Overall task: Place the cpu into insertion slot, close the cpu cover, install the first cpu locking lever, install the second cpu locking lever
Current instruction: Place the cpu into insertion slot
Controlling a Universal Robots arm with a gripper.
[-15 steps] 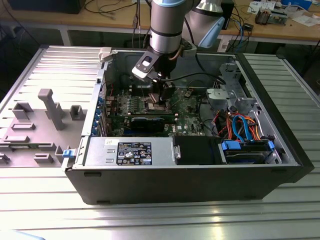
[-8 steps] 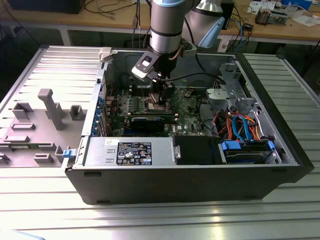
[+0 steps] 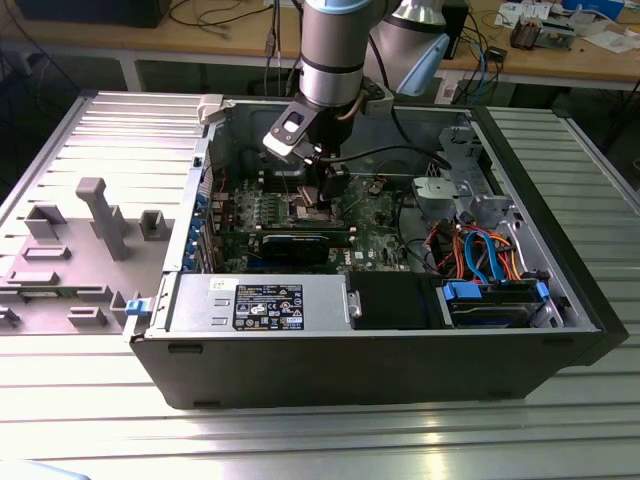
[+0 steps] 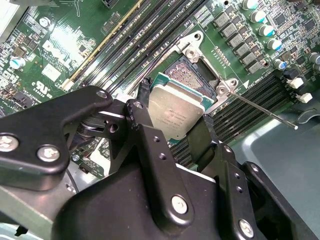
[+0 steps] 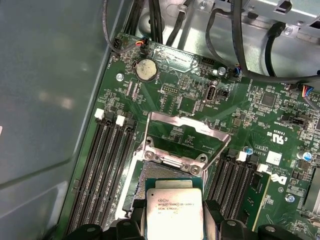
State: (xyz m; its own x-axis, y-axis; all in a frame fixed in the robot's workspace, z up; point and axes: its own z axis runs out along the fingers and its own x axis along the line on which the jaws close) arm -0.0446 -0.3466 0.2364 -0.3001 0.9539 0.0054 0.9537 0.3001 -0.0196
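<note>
**One cpu pinched over the open socket**

Counts: one cpu (image 4: 175, 112), one gripper (image 4: 176, 107), one insertion slot (image 4: 189, 70), one cpu cover (image 5: 187, 121), two locking levers (image 4: 260, 109), and two banks of memory slots (image 5: 107, 165), one on each side of the slot.

The gripper's two black fingers (image 4: 200, 137) clamp the cpu on opposite edges.

The cpu is square, so it has no long axis. Its silver-grey top faces both wrist cameras and it lies roughly flat to the green circuit board (image 5: 280, 125). Its edges run at a slight angle to the slot's rim. It overlaps the part of the slot nearest the gripper, and the rest of the dark pin field is exposed. I cannot tell whether it touches the slot or sits just above it.

The cpu cover is open, swung back on the side of the slot away from the gripper, and bare board shows through its cut-out. One lever is a thin rod sticking out from a corner of the slot, out over the memory slots.

In the exterior view, one arm (image 3: 330, 50) comes down from the upper middle of the frame into the one open computer case (image 3: 180, 340), reaching the board at frame centre.
</note>
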